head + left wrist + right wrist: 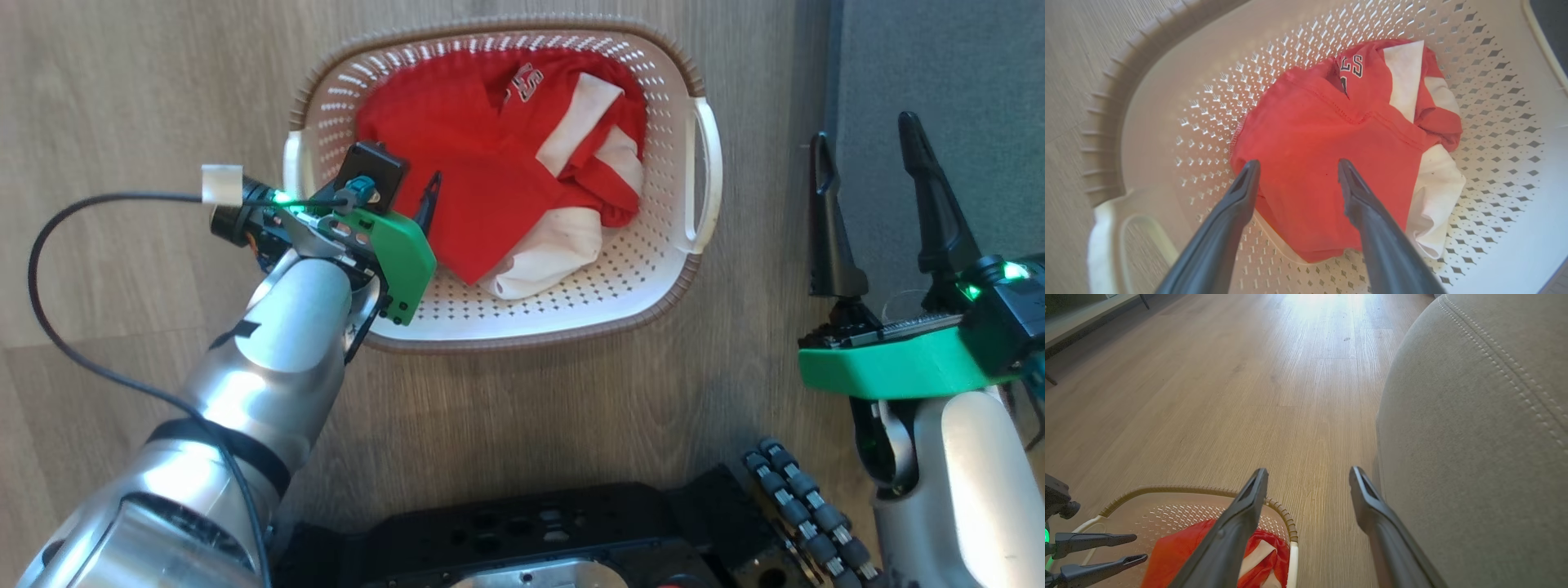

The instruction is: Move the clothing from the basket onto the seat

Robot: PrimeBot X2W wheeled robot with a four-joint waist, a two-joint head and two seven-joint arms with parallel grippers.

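The cream basket (653, 269) with a brown rim stands on the wood floor. Inside lie a plain red garment (445, 155) and a red one with white panels and lettering (584, 131). My left gripper (1296, 165) hangs open over the basket's left side, its fingers well above the plain red garment (1310, 147), nothing between them. Off to the basket's right, my right gripper (869, 155) is open and empty, at the edge of the grey seat (939, 57). The seat (1474, 437) shows its double stitching in the right wrist view, beside the basket (1286, 522).
Wood floor (122, 98) surrounds the basket. My dark base (522, 531) lies at the bottom of the head view, with a black cable (49, 327) looping off the left arm. A low furniture edge (1081, 318) is far off in the right wrist view.
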